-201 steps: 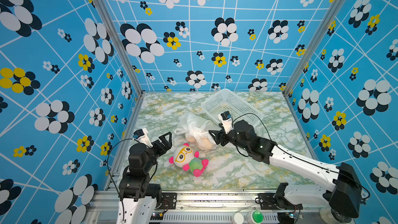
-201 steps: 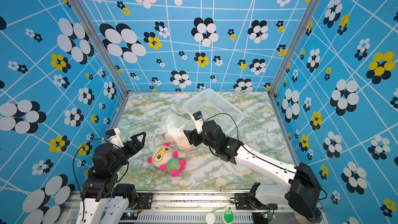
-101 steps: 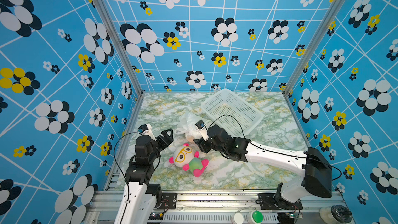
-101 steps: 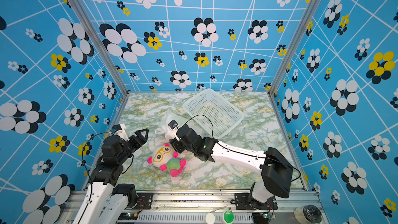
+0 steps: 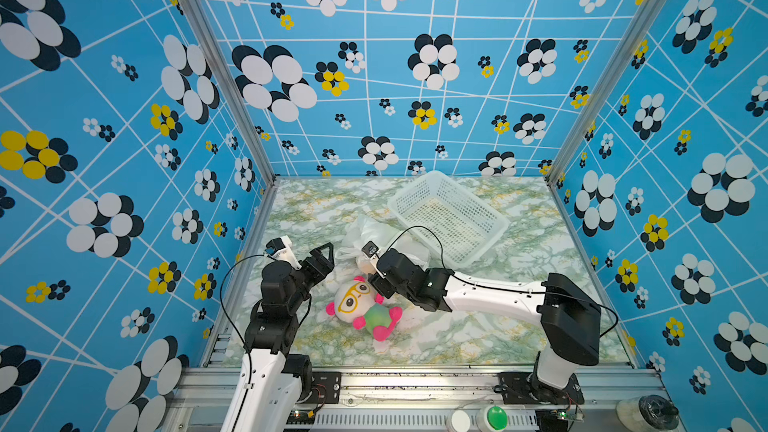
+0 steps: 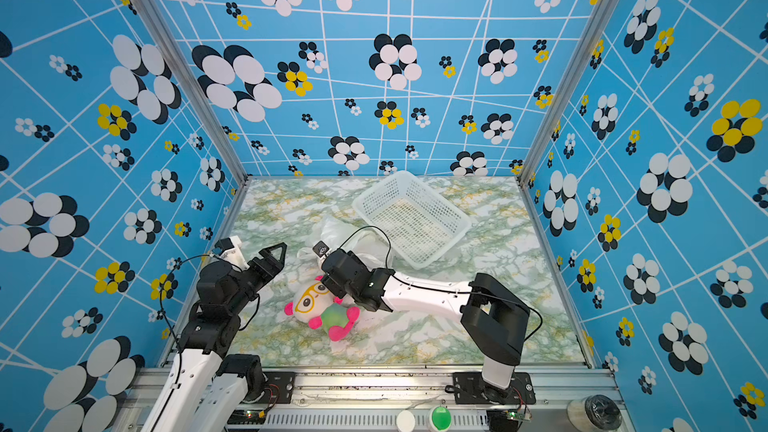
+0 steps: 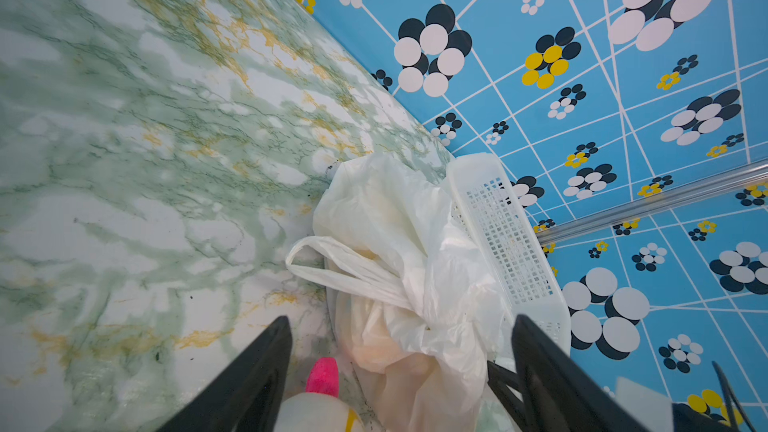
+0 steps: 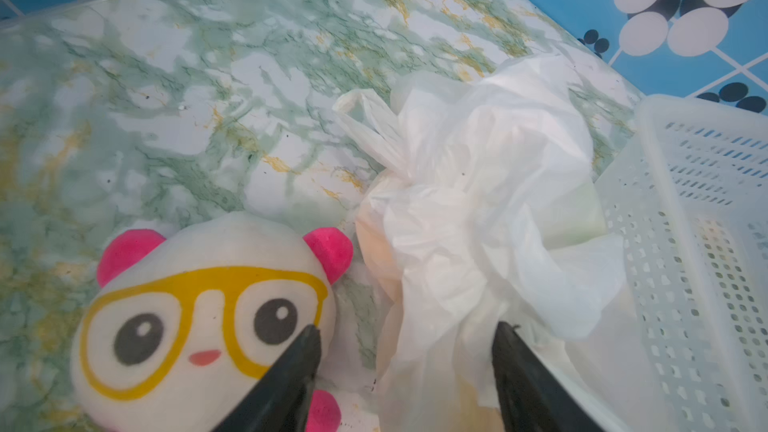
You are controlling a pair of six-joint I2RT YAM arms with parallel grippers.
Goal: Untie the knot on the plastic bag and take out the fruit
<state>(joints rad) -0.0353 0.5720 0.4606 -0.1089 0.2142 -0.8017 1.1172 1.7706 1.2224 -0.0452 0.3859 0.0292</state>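
**Tied bag [image 5: 365,234] at mid-surface [image 5: 519,251]**

A doll [image 5: 361,305] lies nearest the front edge. The left pincer [image 7: 401,318] gapes empty. The right pincer [image 8: 407,326], released, straddles loose bag plastic. The knot [image 8: 405,178] is tied. The basket [image 5: 449,218] sits just beyond.

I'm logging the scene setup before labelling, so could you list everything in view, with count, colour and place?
plastic bag: one, translucent white, mid-table, next to the basket
fruit: count unclear, faint orange shapes inside the bag
basket: one, white perforated, far side, right of centre
plush doll: one, white, pink and green with yellow glasses, in front of the bag
table: one, green-and-white marble pattern
walls: three, blue with flower print, around the table
button: one, green, front rail
left gripper: one, black, open, front left, facing the bag
right gripper: one, black, open, at the bag beside the doll's head
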